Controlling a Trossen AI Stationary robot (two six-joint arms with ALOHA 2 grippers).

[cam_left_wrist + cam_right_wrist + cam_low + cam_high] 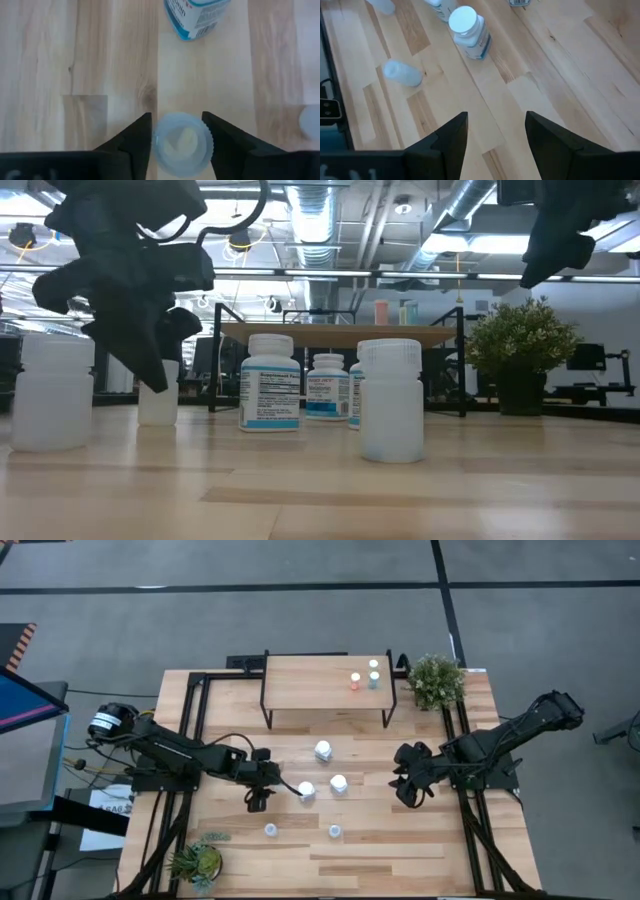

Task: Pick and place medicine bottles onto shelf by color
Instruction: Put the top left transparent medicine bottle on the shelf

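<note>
Between my left gripper's two dark fingers I see a small light-blue-capped bottle, each finger close beside its cap. Ahead of the tips, well apart, stands a white blue-labelled bottle on the wooden tabletop.

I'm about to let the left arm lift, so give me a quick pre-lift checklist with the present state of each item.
1. Left gripper straddles the small bottle: ok, one jaw on each side.
2. Jaws clamped on it: cannot tell; they look close, contact unclear.
3. Bottle upright: ok, cap faces the wrist camera.
4. Neighbour clear: ok, the blue-label bottle stands apart.
5. Shelf has room: ok, only three small bottles at its right end.
6. Right gripper out of the way: ok, open over bare table.
</note>
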